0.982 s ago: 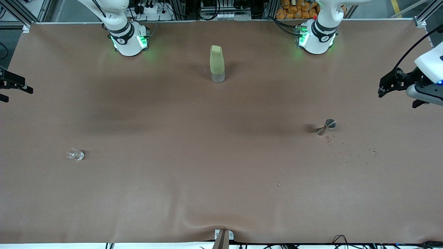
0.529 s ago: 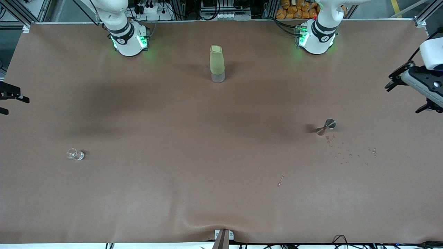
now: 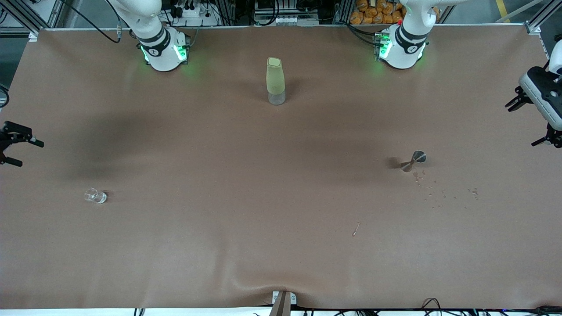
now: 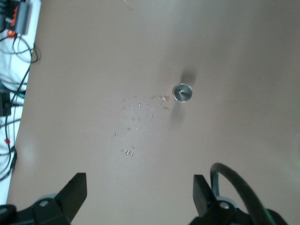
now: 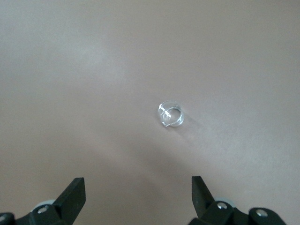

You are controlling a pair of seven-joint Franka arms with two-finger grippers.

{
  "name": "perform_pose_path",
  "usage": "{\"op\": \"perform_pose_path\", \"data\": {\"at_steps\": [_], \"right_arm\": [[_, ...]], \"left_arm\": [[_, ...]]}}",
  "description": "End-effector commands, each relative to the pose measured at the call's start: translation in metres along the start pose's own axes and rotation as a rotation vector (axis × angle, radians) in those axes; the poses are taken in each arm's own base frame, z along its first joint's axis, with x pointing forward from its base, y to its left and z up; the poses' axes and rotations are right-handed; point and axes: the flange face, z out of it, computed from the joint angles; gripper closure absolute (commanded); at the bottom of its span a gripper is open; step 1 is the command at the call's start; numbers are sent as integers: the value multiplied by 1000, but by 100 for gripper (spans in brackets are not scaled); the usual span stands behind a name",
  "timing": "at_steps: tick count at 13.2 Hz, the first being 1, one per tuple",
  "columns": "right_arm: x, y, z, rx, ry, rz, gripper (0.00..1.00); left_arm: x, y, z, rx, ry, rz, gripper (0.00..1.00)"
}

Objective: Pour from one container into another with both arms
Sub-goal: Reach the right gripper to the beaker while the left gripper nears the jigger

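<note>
One brown table is being shown. One green-sleeved bottle is standing upright between the bases. One steel jigger, droplets beside it, is being framed under the left gripper, fingers apart. One clear glass cup is being framed under the right gripper, fingers apart.

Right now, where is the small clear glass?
The small clear glass stands alone on the table toward the right arm's end, nearer the front camera than the green bottle; the open right gripper hovers nearby.
</note>
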Motion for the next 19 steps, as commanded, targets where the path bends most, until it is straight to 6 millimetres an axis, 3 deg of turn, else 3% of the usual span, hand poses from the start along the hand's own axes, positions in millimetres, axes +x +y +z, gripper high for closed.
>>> {"op": "perform_pose_path", "data": {"at_steps": [1, 5, 10, 13, 15, 19], "right_arm": [[-17, 26, 21, -6, 101, -120, 0], [-49, 55, 60, -24, 242, -284, 0], [-67, 73, 91, -112, 411, -504, 0], [-95, 84, 122, -131, 509, -513, 0], [-111, 86, 148, -111, 615, -477, 0], [-121, 90, 174, -122, 692, -427, 0]], "left_arm": [[-31, -10, 13, -42, 64, 27, 0], [-72, -15, 50, -113, 209, 7, 0], [-120, -20, 126, -220, 416, -40, 0], [-137, -21, 176, -267, 550, -32, 0], [-138, -19, 210, -297, 633, -18, 0], [-146, -20, 281, -305, 803, 62, 0]]}}
